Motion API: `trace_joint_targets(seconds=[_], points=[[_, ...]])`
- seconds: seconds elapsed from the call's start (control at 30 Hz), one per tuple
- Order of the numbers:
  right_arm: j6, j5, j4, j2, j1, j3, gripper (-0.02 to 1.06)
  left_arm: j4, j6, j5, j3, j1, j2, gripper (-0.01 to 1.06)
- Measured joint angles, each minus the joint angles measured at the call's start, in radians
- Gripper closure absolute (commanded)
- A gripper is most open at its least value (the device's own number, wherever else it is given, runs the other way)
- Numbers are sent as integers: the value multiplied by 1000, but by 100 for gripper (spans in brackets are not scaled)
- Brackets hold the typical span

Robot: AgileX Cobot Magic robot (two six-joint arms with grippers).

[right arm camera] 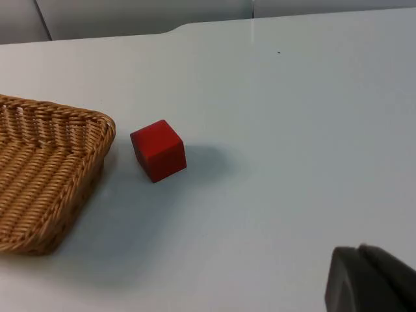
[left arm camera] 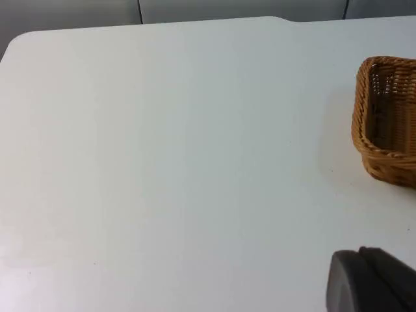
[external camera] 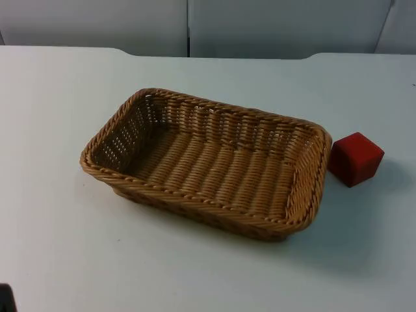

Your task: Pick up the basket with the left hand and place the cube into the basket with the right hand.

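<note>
A brown wicker basket (external camera: 195, 197) stands in the middle of the white table with nothing inside it. A red cube (external camera: 355, 158) sits on the table just past the basket's right end, a small gap apart from the rim. The left gripper (left arm camera: 374, 279) waits well back from the basket (left arm camera: 361, 114), over bare table to the basket's left. The right gripper (right arm camera: 370, 279) waits to the right of the cube (right arm camera: 158, 149), some way off, with the basket's end (right arm camera: 107, 125) beyond it. Neither gripper touches anything.
The grey partition wall (external camera: 195, 26) closes off the table's far edge. The left gripper's fingertip shows at the near left corner of the top view. Bare white table lies all around the basket and cube.
</note>
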Motion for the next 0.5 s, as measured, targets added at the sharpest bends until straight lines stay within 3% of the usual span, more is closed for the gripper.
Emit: trace_joint_targets(seconds=[0.17,0.27,0.3,0.43,0.47,0.5], points=[[0,0,0,0,0,0,105,-60,-6,-2,-3,0,5,105],[0,0,0,0,0,0,105,-297,58,-19,-39,0,152,105],[0,0,0,0,0,0,105,-297,58,-19,-39,0,152,105],[0,0,0,0,0,0,105,-694,384,-20,-93,0,518,104],[0,0,0,0,0,0,105,-745,464,-19,-110,0,622,103],[0,0,0,0,0,0,105,-745,464,-19,-110,0,622,99]])
